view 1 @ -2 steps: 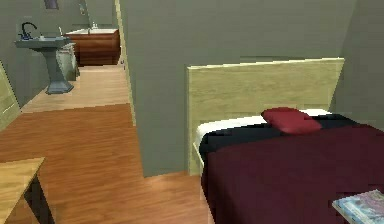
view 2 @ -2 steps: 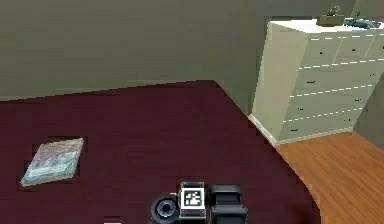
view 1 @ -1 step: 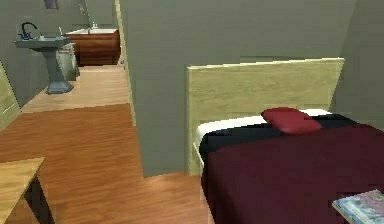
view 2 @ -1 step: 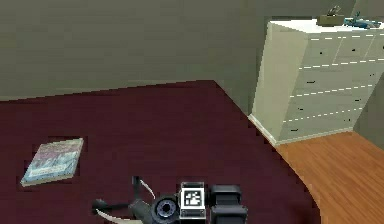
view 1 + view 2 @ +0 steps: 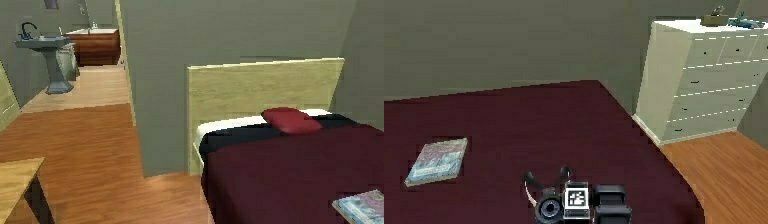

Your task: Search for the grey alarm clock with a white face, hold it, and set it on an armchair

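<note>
Bedspread (image 5: 290, 175), deep maroon; pillow (image 5: 291, 121), crimson; headboard (image 5: 260, 85), pale wood grain; chest of drawers (image 5: 704, 90), white; floor (image 5: 80, 155), orange-brown planks; pedestal sink (image 5: 42, 43), blue-grey; walls (image 5: 200, 40), dull grey-green.

Forward view: the camera sits on the robot, faces ahead and is tilted somewhat down. It looks over wood floor (image 5: 90, 160) toward a grey wall (image 5: 160, 70). The bed (image 5: 300, 165) is near on this view's right. A sink (image 5: 45, 45) stands well off through a doorway at upper left.

Arm side view: the camera is fixed on the robot's body, faces out to the side and is angled down onto the bed (image 5: 534, 120) at close range. The pincer (image 5: 547, 178) is at the bottom edge. A white dresser (image 5: 704, 80) stands farther out on the right.

Overlap: both views take in the bed. The book (image 5: 360, 207) in the forward view's lower right corner appears again at the arm side view's left (image 5: 439, 162).
</note>
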